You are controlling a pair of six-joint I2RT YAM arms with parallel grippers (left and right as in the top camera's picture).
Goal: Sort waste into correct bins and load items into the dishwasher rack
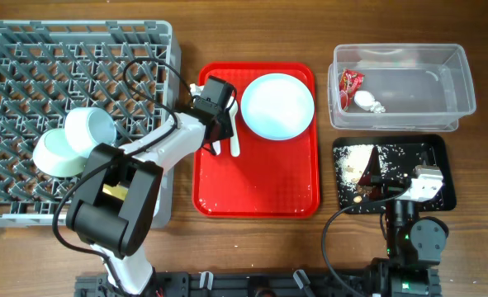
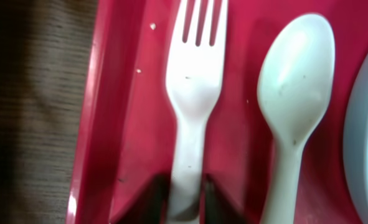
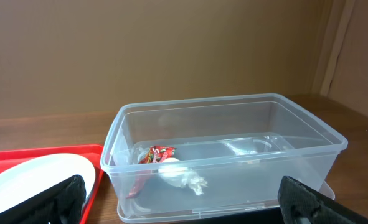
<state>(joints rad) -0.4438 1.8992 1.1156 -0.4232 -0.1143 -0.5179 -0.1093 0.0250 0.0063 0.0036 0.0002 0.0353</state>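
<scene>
A white fork (image 2: 193, 81) and a white spoon (image 2: 292, 93) lie side by side at the left of the red serving tray (image 1: 260, 186). My left gripper (image 2: 187, 202) is down on the tray, its fingers shut on the fork's handle; it also shows in the overhead view (image 1: 219, 132). The round white plate (image 1: 277, 106) sits at the tray's far right. Two bowls, light blue (image 1: 58, 153) and pale green (image 1: 91, 128), rest in the grey dishwasher rack (image 1: 29, 58). My right gripper (image 3: 184, 214) is open and empty over the black tray (image 1: 438, 153). No cup shows.
The clear tub (image 1: 442, 70) at the back right holds the red wrapper (image 3: 152, 155) and the white tissue (image 3: 184, 177). The black tray holds food scraps (image 1: 357, 161) and crumbs. A black cable loops over the rack's right edge.
</scene>
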